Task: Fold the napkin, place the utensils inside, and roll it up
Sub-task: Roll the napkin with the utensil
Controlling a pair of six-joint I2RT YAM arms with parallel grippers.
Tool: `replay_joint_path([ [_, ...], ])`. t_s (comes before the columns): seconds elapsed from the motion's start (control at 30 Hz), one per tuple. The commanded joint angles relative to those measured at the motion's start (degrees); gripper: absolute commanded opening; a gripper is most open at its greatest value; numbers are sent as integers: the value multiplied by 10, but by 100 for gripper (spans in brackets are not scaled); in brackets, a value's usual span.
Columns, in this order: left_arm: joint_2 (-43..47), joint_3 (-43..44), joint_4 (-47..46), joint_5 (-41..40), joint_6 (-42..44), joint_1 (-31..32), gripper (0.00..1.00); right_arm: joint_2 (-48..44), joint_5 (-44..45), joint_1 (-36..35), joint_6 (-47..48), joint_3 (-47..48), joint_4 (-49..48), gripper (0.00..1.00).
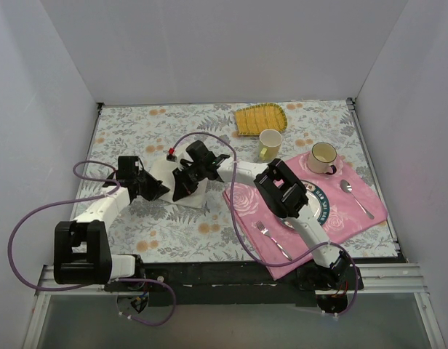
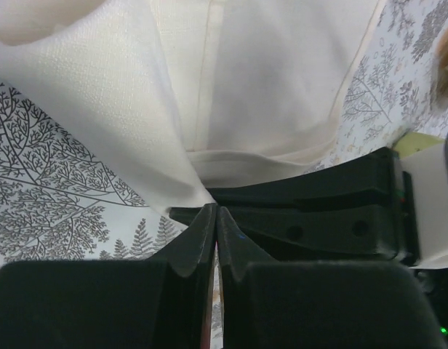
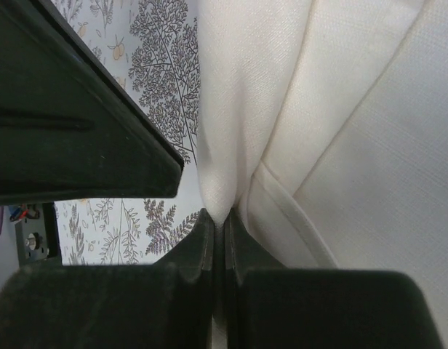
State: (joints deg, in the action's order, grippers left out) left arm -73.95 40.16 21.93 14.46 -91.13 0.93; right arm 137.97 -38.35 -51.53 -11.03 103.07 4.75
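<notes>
The napkin point(image 1: 163, 169) lies on the floral surface point(image 1: 137, 131) left of centre, between the two wrists and well apart from the pink placemat point(image 1: 355, 211). The left jaws are closed on a corner of the cloth, which tapers down to their tips; the rest of it spreads away ahead of them. The right jaws are closed on a raised fold, with the cloth running ahead and to their right. The two pinches sit close together: the right arm's black wrist shows just beside the left jaws in the left wrist view. Neither arm is nearer, since both hold the same near part. The fold likely means carrying that part across the cloth lying beyond. No gold utensil can be made out.
</notes>
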Motion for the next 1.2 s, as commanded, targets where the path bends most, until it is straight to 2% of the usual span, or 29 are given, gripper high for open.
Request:
replay_joint_path([
  [0.0, 0, -38, -89, 43, -10, -8, 0, 55, -29, 10, -15, 10, 57, 1],
  [0.17, 18, -87, -169, 61, -29, -27, 0, 80, -57, 23, -39, 36, 79, 1],
  [0.37, 14, -122, -217, 53, -42, -32, 0, 99, -75, 30, -58, 48, 88, 1],
  [0.77, -36, -180, -357, 55, -74, -45, 0, 101, -95, 36, -68, 42, 85, 2],
  [1.0, -53, -247, -429, 35, -80, -46, 0, 90, -99, 41, -86, 47, 77, 12],
  [1.1, -63, -258, -427, 13, -69, -46, 0, 83, -86, 42, -74, 57, 97, 22],
  [1.17, -71, -258, -411, 2, -65, -47, 0, 75, -69, 42, -64, 68, 119, 33],
])
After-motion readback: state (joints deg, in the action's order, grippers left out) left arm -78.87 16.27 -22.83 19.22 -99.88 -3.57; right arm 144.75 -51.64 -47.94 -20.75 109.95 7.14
